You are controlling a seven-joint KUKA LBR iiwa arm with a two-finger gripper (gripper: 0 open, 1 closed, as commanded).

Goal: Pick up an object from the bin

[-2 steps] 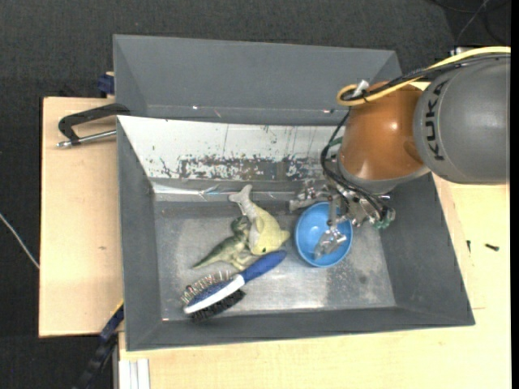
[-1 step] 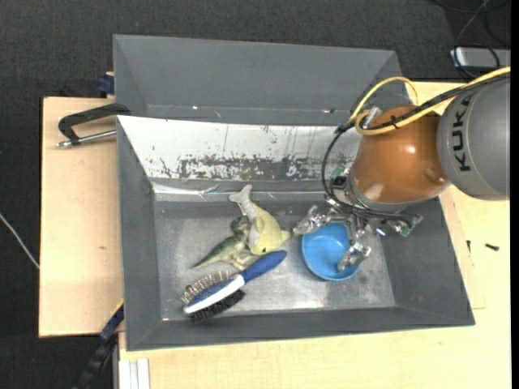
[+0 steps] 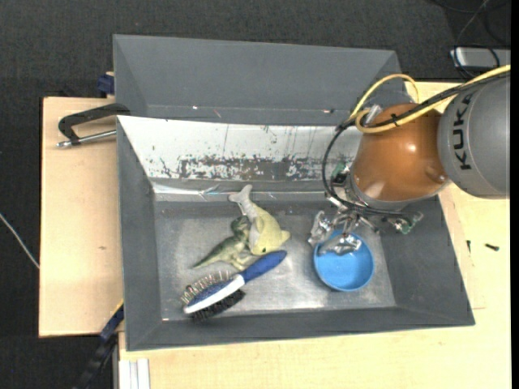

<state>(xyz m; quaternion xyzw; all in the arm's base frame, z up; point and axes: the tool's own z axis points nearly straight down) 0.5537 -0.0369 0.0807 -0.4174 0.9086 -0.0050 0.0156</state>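
Observation:
My gripper [image 3: 339, 235] hangs low at the right of the bin, its metal fingers right over the upper rim of a round blue dish [image 3: 345, 270] that lies on the bin floor. Whether anything sits between the fingers I cannot make out. To the left lies a pale yellow and green toy dinosaur [image 3: 247, 237]. Below it rests a hairbrush [image 3: 229, 284] with a blue handle and dark bristles, lying slantwise.
A small green thing [image 3: 405, 224] lies by the right wall behind the gripper. The arm with its orange cover and cables reaches in from the upper right. The far left edge of the bin floor is bare.

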